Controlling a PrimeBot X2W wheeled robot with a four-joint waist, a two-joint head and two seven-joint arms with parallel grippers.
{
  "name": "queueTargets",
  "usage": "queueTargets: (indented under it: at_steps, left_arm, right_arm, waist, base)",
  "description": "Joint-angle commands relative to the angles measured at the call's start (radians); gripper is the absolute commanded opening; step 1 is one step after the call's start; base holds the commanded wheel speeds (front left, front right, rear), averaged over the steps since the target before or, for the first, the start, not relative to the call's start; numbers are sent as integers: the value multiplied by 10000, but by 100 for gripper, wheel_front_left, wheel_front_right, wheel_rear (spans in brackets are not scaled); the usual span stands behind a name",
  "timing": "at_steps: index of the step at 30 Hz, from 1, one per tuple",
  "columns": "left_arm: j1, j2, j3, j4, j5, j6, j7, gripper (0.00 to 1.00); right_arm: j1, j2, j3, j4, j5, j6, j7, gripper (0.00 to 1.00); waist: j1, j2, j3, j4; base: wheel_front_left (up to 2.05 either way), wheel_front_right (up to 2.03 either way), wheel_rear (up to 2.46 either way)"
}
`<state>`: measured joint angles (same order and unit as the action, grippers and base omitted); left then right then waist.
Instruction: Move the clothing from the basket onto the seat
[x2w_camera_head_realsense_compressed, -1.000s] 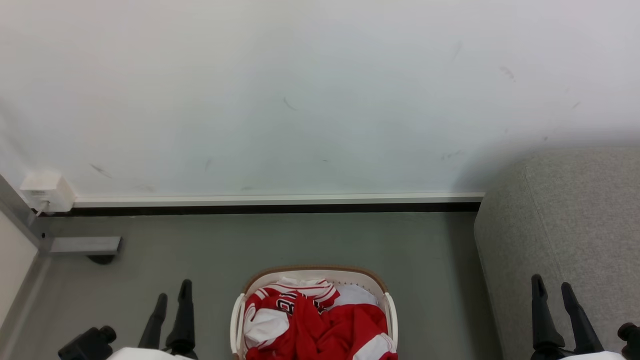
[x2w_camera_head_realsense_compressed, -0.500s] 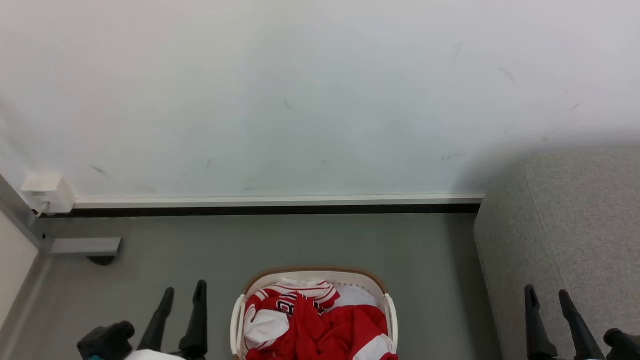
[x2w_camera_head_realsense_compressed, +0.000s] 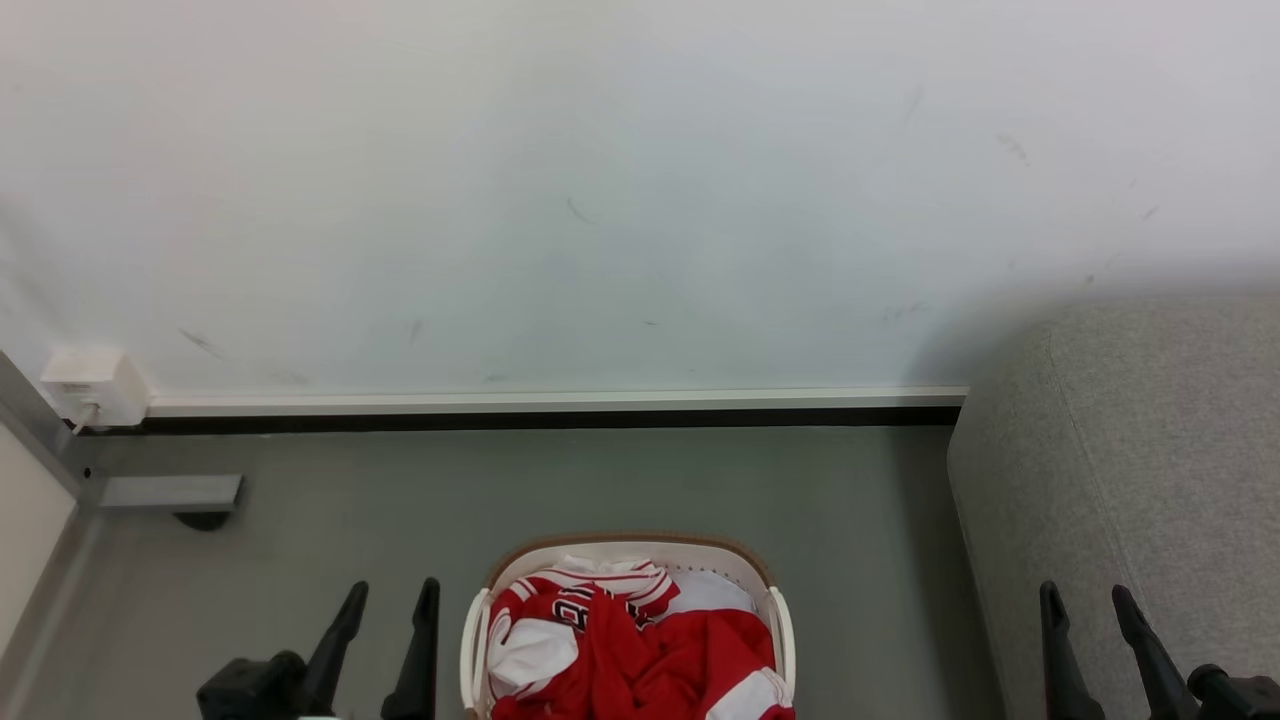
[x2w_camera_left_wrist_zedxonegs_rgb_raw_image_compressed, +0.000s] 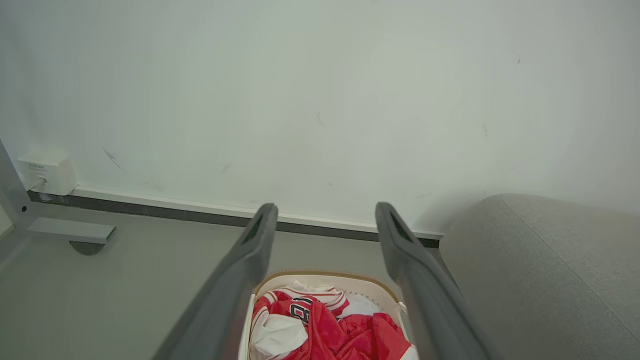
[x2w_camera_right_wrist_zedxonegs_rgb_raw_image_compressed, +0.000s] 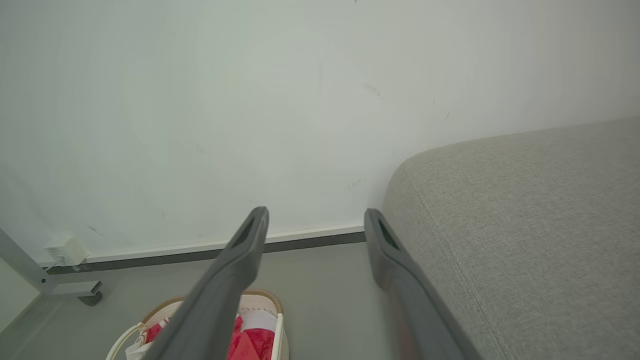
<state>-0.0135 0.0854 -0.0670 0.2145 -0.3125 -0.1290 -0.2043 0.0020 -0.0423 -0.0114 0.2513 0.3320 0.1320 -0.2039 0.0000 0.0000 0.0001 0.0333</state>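
Between open left gripper (x2w_camera_head_realsense_compressed: 394, 590) and open right gripper (x2w_camera_head_realsense_compressed: 1084, 592), the basket (x2w_camera_head_realsense_compressed: 630, 541) of clothing (x2w_camera_head_realsense_compressed: 645, 655) lies lengthwise toward the wall (x2w_camera_head_realsense_compressed: 640, 200).

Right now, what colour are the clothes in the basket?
The clothing is bright red with white stripes and bands; the head view shows it best.

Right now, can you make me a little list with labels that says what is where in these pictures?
clothing: red and white, piled in the basket
basket: on the grey floor, wall beyond it
seat: grey sofa, on the robot's right of the basket
left end effector: open, holding nothing, left of the basket
right end effector: open, holding nothing, by the seat's edge
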Motion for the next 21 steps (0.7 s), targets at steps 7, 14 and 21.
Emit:
queueTargets:
  at_steps: [7,14,21]
  left_arm:
    - [134,138,103,67,722,-8,-221,100]
    - [112,52,340,333,931,-10,-343,100]
    - [44,93,472,538,1289,-11,-465,100]
  right_arm:
    - [62,-112,57,21,-622,-20,-203,100]
    - [114,-111,223,55,-905,-21,-349,100]
    - [184,-114,446,17,-1064,-22,-466,100]
  waist:
    - [0,0,20,-47]
    - [0,0,44,-54]
    - [0,0,21,-1]
  base:
    - [0,0,0]
    - [0,0,0]
    - [0,0,0]
